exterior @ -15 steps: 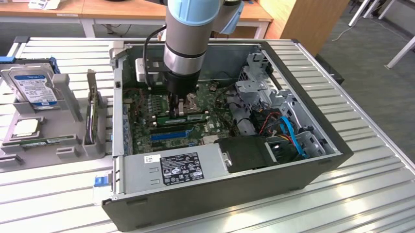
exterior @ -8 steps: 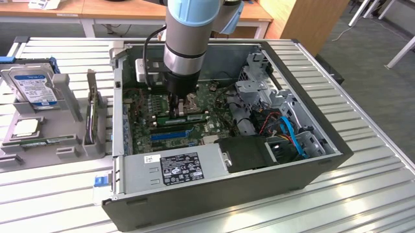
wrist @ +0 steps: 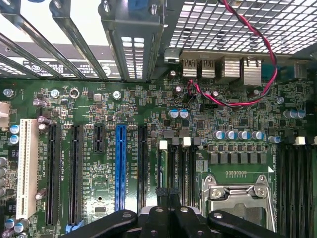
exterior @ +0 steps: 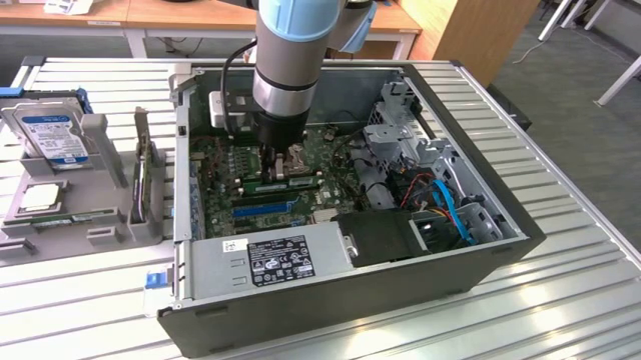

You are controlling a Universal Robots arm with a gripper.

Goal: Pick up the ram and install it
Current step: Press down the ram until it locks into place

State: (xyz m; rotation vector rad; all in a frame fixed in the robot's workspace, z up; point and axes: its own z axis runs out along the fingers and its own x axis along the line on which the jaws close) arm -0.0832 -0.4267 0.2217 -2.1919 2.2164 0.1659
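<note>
Ram (exterior: 70, 219) – a thin green stick with a white sticker – lies flat in the grey parts tray (exterior: 20, 244) at the exterior view's left, well apart from the arm. The gripper (exterior: 278, 166) hangs inside the open computer case (exterior: 350, 300), low over the motherboard (exterior: 215, 180). In the wrist view the gripper (wrist: 170, 194) has its black fingers (wrist: 157, 218) clenched tight together, the tips meeting just above a pair of memory slots (wrist: 174, 163) with white latches at their far ends. I cannot tell whether anything thin is pinched between them. In the exterior view a second green strip (exterior: 290, 182) runs along the board right under the fingers, and I cannot tell whether they touch it. Beside the slots sits the metal processor socket (wrist: 233, 196), and on their other side a blue expansion slot (wrist: 120, 168) runs parallel to them. A red-and-black cable (wrist: 270, 74) loops above the rear ports. Sharing the tray with the ram are a hard drive (exterior: 50, 131) standing on edge, a card (exterior: 141, 172) also on edge – nearest the case wall – and a square chip (exterior: 40, 196). The power supply (exterior: 270, 259) fills the near side of the case, which rests on a ribbed metal surface (exterior: 561, 247).
</note>
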